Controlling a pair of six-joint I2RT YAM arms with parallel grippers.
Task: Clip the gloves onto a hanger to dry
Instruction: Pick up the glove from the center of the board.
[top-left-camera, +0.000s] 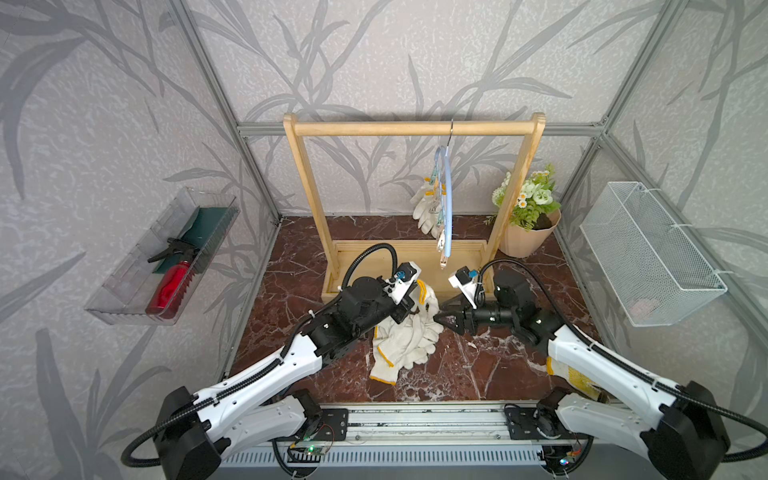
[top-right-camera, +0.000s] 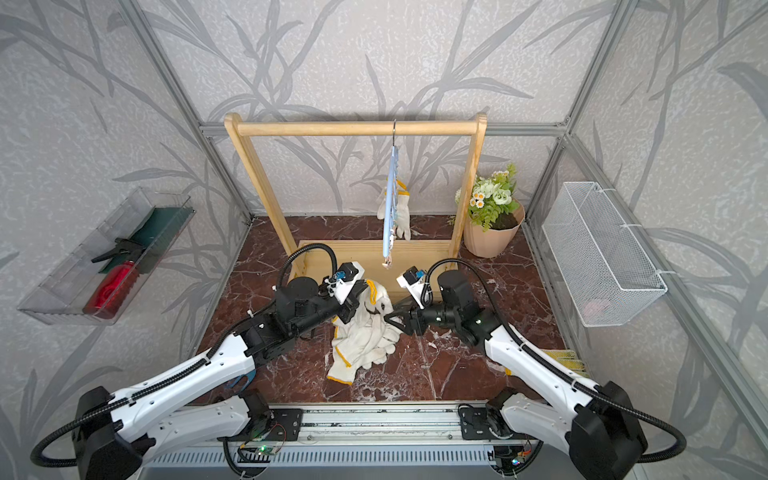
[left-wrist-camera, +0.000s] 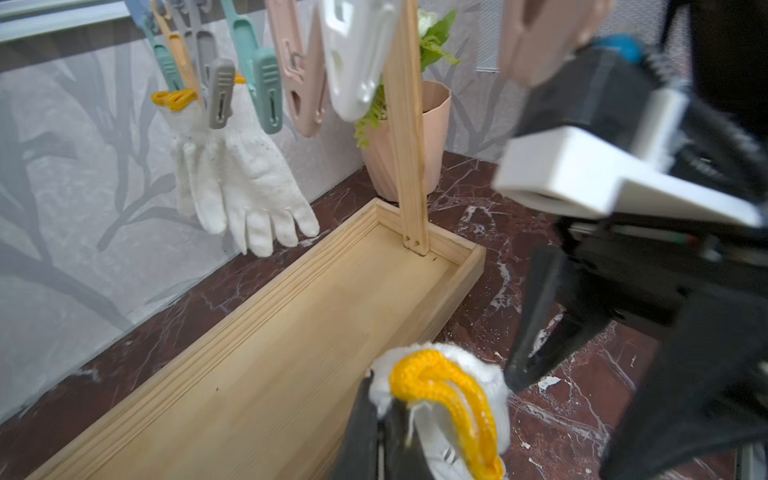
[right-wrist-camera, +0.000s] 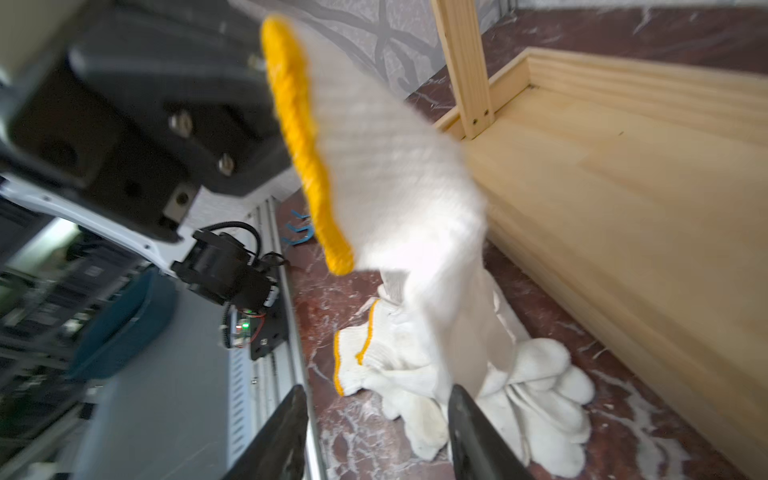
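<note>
Gloves (top-left-camera: 401, 345), white knit with yellow-trimmed cuffs, lie heaped on the marble tabletop (top-left-camera: 478, 365), below and between both sets of fingers. A raised glove (top-left-camera: 431, 300) stands up from the heap, its cuff pinched tight in the left gripper (left-wrist-camera: 382, 428). The right gripper (right-wrist-camera: 376, 415) has its fingers spread, holding nothing, tips just beside that glove. Beyond both grippers, a clipped glove (top-left-camera: 424, 208) hangs from a blue peg hanger (top-left-camera: 448, 199) on a wooden rack (top-left-camera: 411, 128).

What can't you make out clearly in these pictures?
- Glove pile: count unclear in both top views; gloves overlap, left arm covers part.
- Lifted glove: motion-blurred in the right wrist view.
- Yellow-patterned glove: mostly under the right arm.
- Wire basket: pinkish thing inside, too blurred through mesh to name.
</note>
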